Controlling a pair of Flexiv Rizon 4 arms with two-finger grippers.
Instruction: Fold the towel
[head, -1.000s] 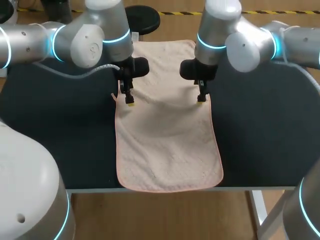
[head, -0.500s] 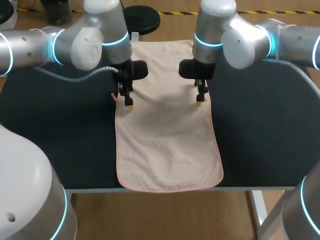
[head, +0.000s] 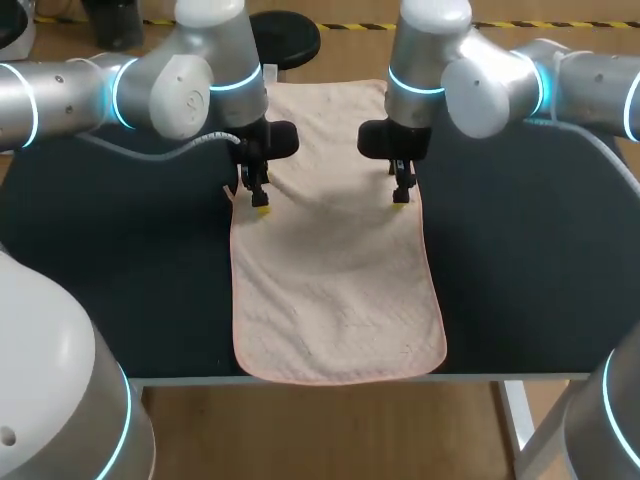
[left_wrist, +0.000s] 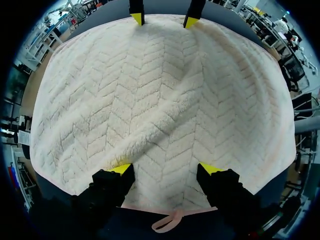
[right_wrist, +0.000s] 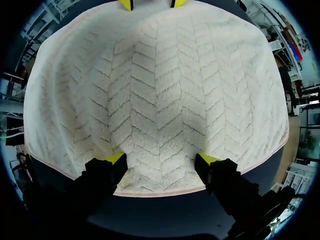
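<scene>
Currently, note towel (head: 335, 290) flat on bench (head: 120, 280), near end at front edge. Left end effector (head: 260, 205) and right end effector (head: 400, 198) spread, tips at opposite long edges, likely so you pinch both sides evenly.

surface (head: 120, 280): dark, matte
towel (head: 335, 290): cream, pink edging, laid lengthwise down the middle, mostly flat, shallow ripple mid-length
near end: at surface's front edge
hanging loop (left_wrist: 167, 222): off towel's long edge, lying on surface
</scene>
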